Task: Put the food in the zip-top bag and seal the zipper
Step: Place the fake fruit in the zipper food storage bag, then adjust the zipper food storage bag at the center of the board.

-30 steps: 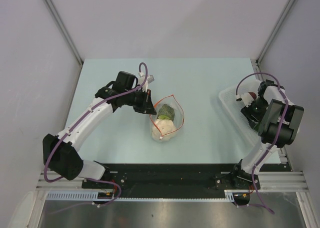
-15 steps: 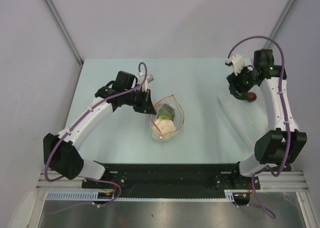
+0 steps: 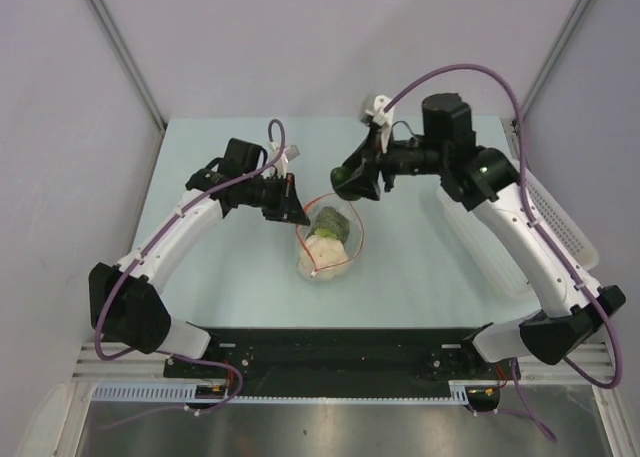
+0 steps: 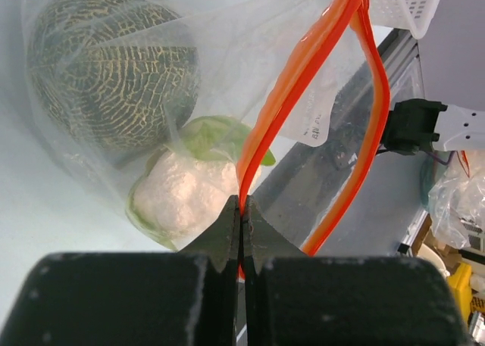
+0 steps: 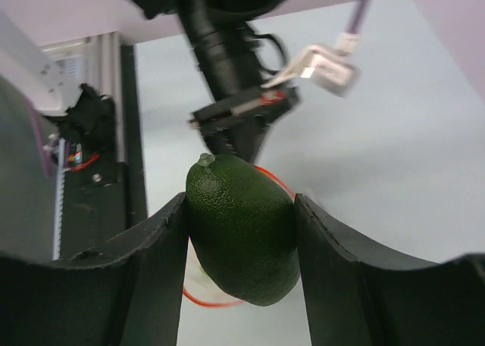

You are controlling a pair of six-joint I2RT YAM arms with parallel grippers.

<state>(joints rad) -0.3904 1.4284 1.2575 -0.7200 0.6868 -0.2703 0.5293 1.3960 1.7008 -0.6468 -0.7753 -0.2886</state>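
Observation:
The clear zip-top bag [image 3: 325, 242] lies mid-table with its orange-red zipper [image 3: 350, 212] held open in a loop. Inside are a netted dark green melon [image 3: 331, 223] and a pale cream cauliflower piece [image 3: 322, 253]; both show in the left wrist view, the melon [image 4: 114, 70] above the cauliflower [image 4: 189, 194]. My left gripper [image 3: 293, 208] is shut on the zipper's left edge [image 4: 250, 164]. My right gripper [image 3: 352, 180] is shut on a dark green avocado [image 5: 242, 229] and holds it above the bag's mouth, just right of the left gripper.
The white perforated basket [image 3: 500, 242] stands at the table's right edge, below the right arm. Its corner shows at the top right of the left wrist view [image 4: 402, 1]. The grey walls close the table's far side.
My right arm has swung from the basket leftward across the table with the avocado and now hangs above the bag's mouth. My left gripper has kept its hold on the zipper.

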